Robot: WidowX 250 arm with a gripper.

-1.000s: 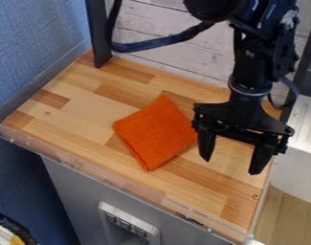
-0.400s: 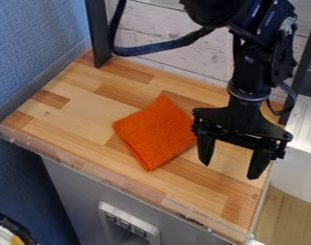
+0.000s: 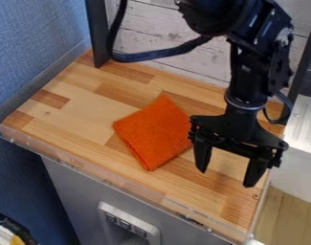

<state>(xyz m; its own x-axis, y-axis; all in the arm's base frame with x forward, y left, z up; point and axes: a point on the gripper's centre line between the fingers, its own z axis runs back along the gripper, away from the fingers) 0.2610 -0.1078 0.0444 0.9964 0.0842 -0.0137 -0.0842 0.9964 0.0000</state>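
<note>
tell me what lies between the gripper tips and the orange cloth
In the camera view, only a bare strip of the wooden surface shows between the tips of the gripper and the orange cloth.

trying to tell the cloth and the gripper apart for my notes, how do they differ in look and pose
The folded orange fabric cloth is bright and soft-looking; the black two-finger gripper is dark and rigid-looking. The cloth lies flat, while the gripper hangs fingers down, open.

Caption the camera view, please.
Black gripper, fingers open, beside a folded orange cloth on a wooden surface.
</note>
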